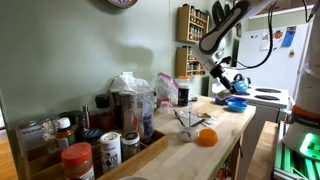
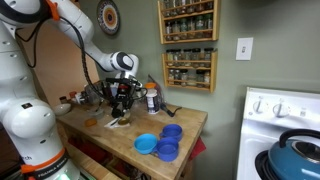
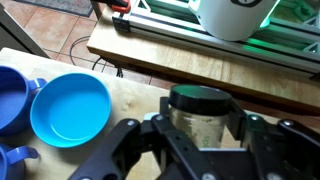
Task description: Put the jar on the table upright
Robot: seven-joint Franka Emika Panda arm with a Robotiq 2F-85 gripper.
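The jar (image 3: 196, 128) is clear glass with a dark round lid, and it fills the lower middle of the wrist view. My gripper (image 3: 202, 124) has a black finger on each side of it and is shut on the glass body. The lid is tilted up towards the wrist camera. The jar sits over the light wooden table (image 3: 130, 95). In both exterior views the gripper (image 1: 221, 76) (image 2: 122, 98) is low over the table (image 1: 226, 125) (image 2: 186, 124). The jar itself is too small to make out there.
A blue bowl (image 3: 70, 108) (image 2: 147, 144) (image 1: 236, 102) and blue cups (image 3: 12, 95) (image 2: 170, 135) lie beside the gripper. An orange (image 1: 206, 138) object, bottles and jars (image 1: 90, 140) crowd the counter. The white stove (image 2: 285, 130) with a kettle (image 2: 300, 155) stands past the table's end. A spice rack (image 2: 188, 40) hangs on the wall.
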